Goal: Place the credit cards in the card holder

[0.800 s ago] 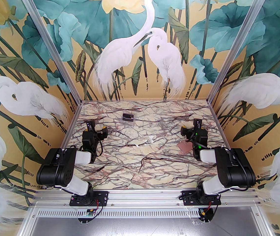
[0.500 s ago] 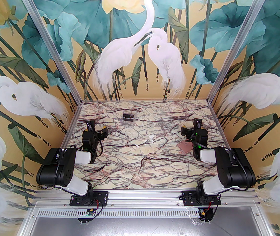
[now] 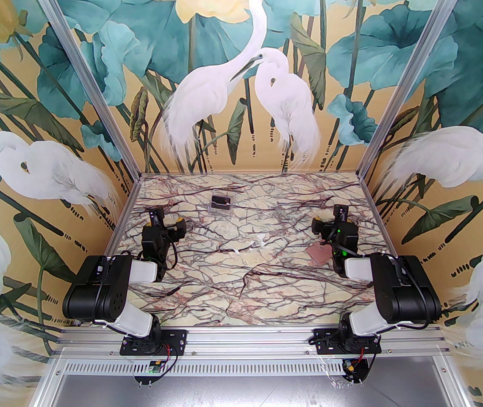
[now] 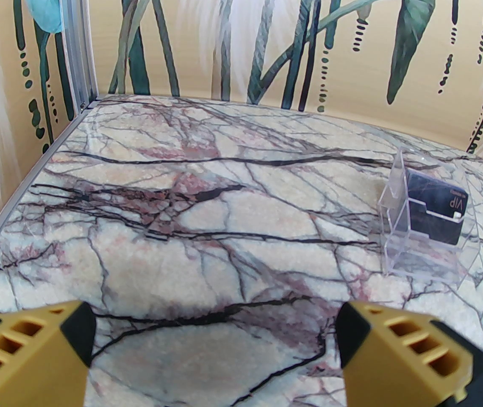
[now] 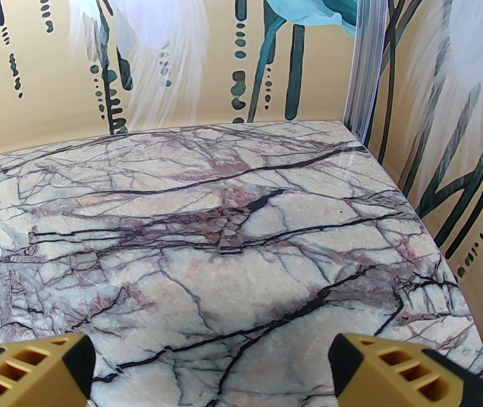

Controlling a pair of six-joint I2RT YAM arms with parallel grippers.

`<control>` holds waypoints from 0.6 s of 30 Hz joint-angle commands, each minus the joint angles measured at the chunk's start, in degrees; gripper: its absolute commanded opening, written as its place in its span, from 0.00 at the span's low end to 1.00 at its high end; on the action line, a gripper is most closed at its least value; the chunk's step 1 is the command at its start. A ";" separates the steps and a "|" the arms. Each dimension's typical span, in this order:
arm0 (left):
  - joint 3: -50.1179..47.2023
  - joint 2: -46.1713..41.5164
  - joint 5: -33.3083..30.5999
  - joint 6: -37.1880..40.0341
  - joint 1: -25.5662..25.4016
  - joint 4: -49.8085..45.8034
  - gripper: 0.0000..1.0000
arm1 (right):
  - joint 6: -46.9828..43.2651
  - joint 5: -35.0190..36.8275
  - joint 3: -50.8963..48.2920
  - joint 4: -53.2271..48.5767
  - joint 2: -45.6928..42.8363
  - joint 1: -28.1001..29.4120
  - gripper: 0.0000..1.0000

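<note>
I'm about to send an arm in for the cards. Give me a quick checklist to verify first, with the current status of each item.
1. Left tool open, nothing between its jaws: ok.
2. Right tool open, nothing held: ok.
3. Credit cards located, standing in the clear box: ok.
4. Card holder located, lying on the table beside the right arm: ok.
5. Card holder opened to take cards: cannot tell, the arm partly hides it.
</note>
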 commanded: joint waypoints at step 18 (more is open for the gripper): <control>0.46 -0.64 0.53 -0.70 0.40 0.84 0.99 | -0.19 -0.79 0.91 -0.29 -0.31 -0.28 0.99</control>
